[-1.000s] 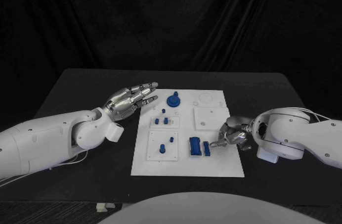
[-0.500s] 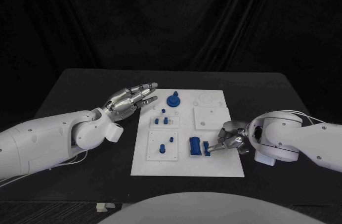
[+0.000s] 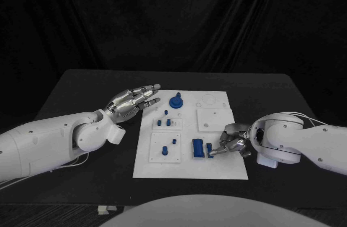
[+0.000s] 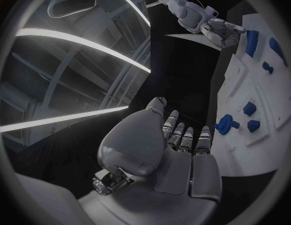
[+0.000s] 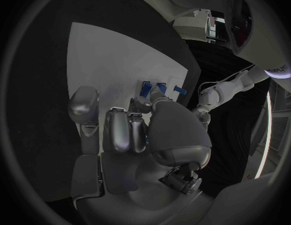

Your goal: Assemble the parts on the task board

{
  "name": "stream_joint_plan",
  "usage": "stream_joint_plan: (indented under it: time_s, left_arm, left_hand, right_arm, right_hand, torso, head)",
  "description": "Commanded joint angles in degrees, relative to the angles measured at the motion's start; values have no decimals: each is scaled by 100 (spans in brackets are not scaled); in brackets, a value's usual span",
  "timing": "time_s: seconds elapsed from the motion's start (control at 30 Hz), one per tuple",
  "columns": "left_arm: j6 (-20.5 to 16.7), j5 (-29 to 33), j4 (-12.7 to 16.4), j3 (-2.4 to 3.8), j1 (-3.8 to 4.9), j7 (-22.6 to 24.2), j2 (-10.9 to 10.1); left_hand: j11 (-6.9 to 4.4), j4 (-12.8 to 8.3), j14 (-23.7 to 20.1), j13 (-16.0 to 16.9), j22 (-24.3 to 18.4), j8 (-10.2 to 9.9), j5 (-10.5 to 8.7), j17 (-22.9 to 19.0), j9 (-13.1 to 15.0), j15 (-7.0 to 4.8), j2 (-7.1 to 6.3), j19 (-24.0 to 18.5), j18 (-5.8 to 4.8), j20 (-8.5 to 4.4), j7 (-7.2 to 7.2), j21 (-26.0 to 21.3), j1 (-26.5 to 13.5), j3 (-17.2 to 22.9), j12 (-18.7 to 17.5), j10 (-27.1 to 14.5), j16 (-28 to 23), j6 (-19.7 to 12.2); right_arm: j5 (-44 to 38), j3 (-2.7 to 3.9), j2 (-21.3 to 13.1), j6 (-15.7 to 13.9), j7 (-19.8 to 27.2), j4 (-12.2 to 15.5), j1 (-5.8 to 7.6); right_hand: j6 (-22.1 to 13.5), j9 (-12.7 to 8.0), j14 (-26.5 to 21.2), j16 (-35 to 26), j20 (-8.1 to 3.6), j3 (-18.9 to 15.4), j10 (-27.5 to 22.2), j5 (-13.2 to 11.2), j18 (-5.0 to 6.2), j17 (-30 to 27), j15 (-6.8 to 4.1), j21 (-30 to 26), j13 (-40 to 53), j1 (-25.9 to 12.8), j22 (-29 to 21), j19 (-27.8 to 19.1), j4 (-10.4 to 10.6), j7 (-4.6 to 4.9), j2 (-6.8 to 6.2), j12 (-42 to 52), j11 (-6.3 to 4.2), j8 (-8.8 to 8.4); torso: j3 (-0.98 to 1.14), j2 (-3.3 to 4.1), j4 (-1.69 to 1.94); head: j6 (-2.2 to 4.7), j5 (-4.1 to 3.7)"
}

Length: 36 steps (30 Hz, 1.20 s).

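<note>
A flat white board (image 3: pixel 189 172) of smooth, matte plate lies in the middle of the black table (image 3: pixel 79 86), with raised square panels and shallow round outlines on its surface. Small blue parts of hard, glossy plastic sit on it: a round knob with a stem (image 3: pixel 176 102) near the far edge, a cluster of short pegs (image 3: pixel 165 122) on the panel below it, two more pegs (image 3: pixel 167 148) on the near-left panel, and a long rectangular block (image 3: pixel 196 148) lying flat near the middle of the near half. Just beside that block lies a slimmer blue piece (image 3: pixel 209 150). The right hand (image 3: pixel 232 141), silver and ribbed with metal segments on a rounded white arm, hangs low over the board's right edge with its fingers curled inward; its fingertips (image 3: pixel 217 148) reach the slim blue piece, though I cannot tell whether they grip it or only touch it. The left hand (image 3: pixel 132 101) is raised beside the board's far-left corner, palm toward the board, fingers stretched out and apart, holding nothing.
</note>
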Motion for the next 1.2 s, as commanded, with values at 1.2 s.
stream_joint_plan:
  time_s: [1.2]
  left_arm:
    - [113, 5, 16, 5, -99, 39, -16]
  left_hand:
    - [46, -44, -9, 3, 15, 16, 23, 1, 2, 50, 1, 1, 62, 51, 50, 28, 27, 33, -7, -16, 29, 5]
  right_arm:
    - [1, 1, 135, -7, 30, -129, -104]
  right_hand:
    - [-274, -15, 195, -42, -46, 20, 605, -163, 102, -88, -40, -53, 1509, 400, 653, 4, -180, -5, 73, 15, -32, -329]
  torso:
    - [-1, 2, 1]
  head:
    - [0, 37]
